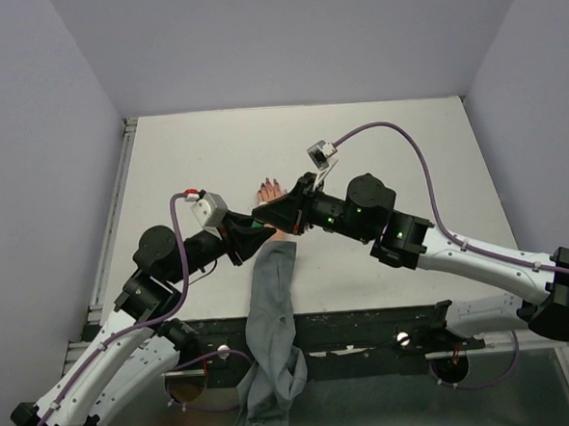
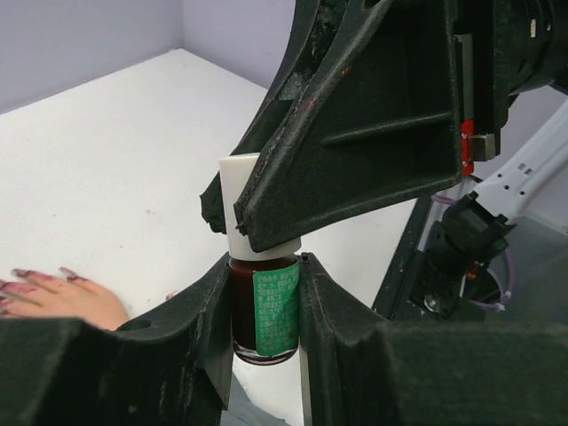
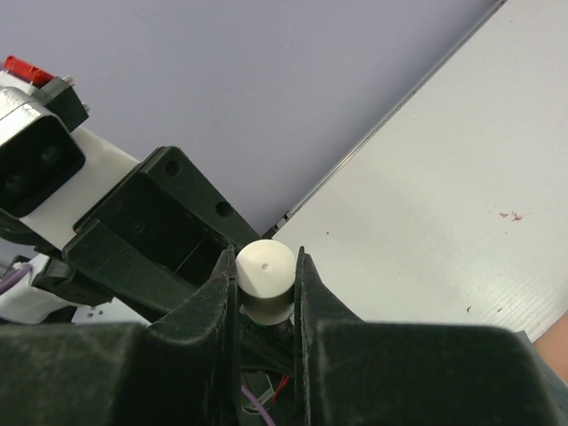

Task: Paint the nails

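Observation:
A small peach mannequin hand (image 1: pixel 269 194) with dark red-purple nails (image 1: pixel 267 183) lies on the white table, its grey sleeve (image 1: pixel 273 310) running down over the front edge. It also shows at the left edge of the left wrist view (image 2: pixel 62 297), with its nails (image 2: pixel 22 273) visible. My left gripper (image 2: pixel 264 306) is shut on a dark red polish bottle (image 2: pixel 264 311) with a green label. My right gripper (image 3: pixel 265 271) is shut on the bottle's white cap (image 3: pixel 265 277), which also shows in the left wrist view (image 2: pixel 240 200). Both grippers meet above the hand (image 1: pixel 280 218).
The white table (image 1: pixel 396 148) has a raised metal rim along its left side (image 1: pixel 111 224). Purple cables (image 1: pixel 406 138) loop over both arms. A few small red paint specks mark the table (image 3: pixel 510 216). Black mounting plates run along the near edge (image 1: pixel 369 324).

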Robot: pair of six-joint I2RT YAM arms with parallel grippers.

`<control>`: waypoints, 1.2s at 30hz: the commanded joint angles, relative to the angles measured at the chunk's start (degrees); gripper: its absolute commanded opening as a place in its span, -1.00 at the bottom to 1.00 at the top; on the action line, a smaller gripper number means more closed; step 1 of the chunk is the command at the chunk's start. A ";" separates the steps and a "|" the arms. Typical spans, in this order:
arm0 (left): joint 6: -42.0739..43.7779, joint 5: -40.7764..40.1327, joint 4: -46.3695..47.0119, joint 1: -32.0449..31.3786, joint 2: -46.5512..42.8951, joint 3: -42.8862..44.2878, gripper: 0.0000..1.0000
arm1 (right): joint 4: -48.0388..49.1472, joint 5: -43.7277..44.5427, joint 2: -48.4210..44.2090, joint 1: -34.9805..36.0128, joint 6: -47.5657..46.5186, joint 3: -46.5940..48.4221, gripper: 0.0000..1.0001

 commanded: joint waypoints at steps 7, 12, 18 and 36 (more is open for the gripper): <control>-3.54 14.43 2.84 2.54 3.20 -0.29 -1.00 | -1.69 -4.60 -5.44 0.25 -9.24 2.91 -0.99; -4.43 15.59 3.90 2.98 3.55 -0.47 -1.00 | -2.13 -6.63 -5.08 0.33 -9.86 2.73 -0.81; -2.76 10.93 2.49 3.07 1.45 -0.82 -1.00 | -3.01 -2.42 -6.66 0.33 -8.98 1.59 0.12; 2.17 -13.94 -6.73 1.05 -3.22 0.06 -1.00 | -0.38 -0.81 -2.02 0.33 2.27 1.32 0.33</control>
